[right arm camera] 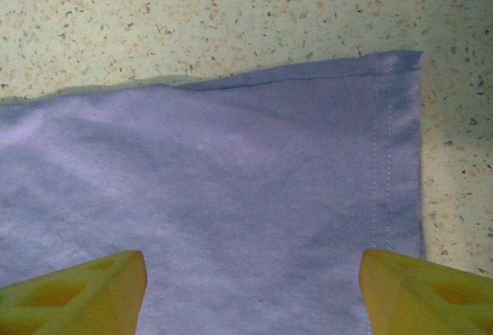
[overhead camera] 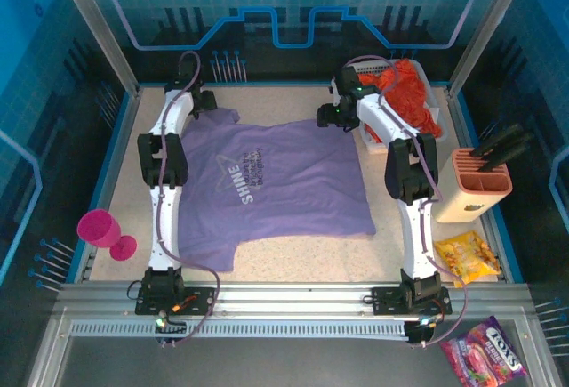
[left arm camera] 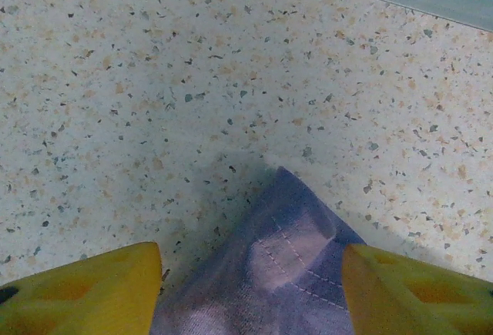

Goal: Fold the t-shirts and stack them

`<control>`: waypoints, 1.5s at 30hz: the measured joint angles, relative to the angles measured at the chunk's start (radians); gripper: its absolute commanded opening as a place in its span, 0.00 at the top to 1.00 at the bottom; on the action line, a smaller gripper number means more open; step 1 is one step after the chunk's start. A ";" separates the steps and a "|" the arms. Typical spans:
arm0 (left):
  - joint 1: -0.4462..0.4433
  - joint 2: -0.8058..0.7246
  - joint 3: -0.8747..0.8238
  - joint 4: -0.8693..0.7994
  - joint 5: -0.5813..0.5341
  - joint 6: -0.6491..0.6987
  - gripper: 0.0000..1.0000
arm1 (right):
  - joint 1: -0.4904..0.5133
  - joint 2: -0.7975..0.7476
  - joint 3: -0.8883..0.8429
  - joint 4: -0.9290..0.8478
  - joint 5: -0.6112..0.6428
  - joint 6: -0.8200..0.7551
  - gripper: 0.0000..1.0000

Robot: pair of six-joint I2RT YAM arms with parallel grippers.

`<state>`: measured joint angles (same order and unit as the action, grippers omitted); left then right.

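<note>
Two robot arms reach to the far side of the counter (left arm camera: 154, 81), where a purple shirt (overhead camera: 276, 187) lies spread flat, print up, across the middle. An orange shirt (overhead camera: 411, 93) waits heaped in a white basket (overhead camera: 435, 95) at the far right corner.

The left claw (left arm camera: 250, 273) stands wide over the tip of the far sleeve (left arm camera: 285, 250), near the far left corner. The right claw (right arm camera: 253, 281) is equally wide over the hem corner (right arm camera: 400, 81) on the shirt's far right. Neither has cloth pinched, and each has fabric lying between its fingers.

The step in hand appears to be gripping the far edge at both ends for a first fold toward the near edge. To do it well, each claw probably needs to drop until its fingertips meet the counter, then close on the cloth rather than skim over it. The left has only a narrow point of sleeve to catch, so a bite further into the fabric would likely hold better. The right would do well to close on the stitched hem, inside the corner. Both ends are best lifted together and level, to keep the edge straight.
</note>
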<state>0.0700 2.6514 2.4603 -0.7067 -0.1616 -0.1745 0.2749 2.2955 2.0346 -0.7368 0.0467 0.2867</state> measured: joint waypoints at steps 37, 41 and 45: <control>-0.009 -0.736 -0.773 0.265 0.034 -0.067 1.00 | -0.001 0.008 0.037 -0.019 0.006 0.000 0.28; -0.010 -0.824 -0.898 0.297 0.026 -0.089 1.00 | -0.001 0.050 0.122 -0.018 0.023 0.001 0.27; -0.014 -0.880 -1.006 0.315 0.023 -0.109 1.00 | -0.001 0.136 0.228 -0.024 0.061 0.002 0.27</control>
<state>0.0563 1.7710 1.4540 -0.3916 -0.1383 -0.2832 0.2741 2.4313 2.2627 -0.7612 0.1081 0.2882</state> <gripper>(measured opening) 0.054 0.730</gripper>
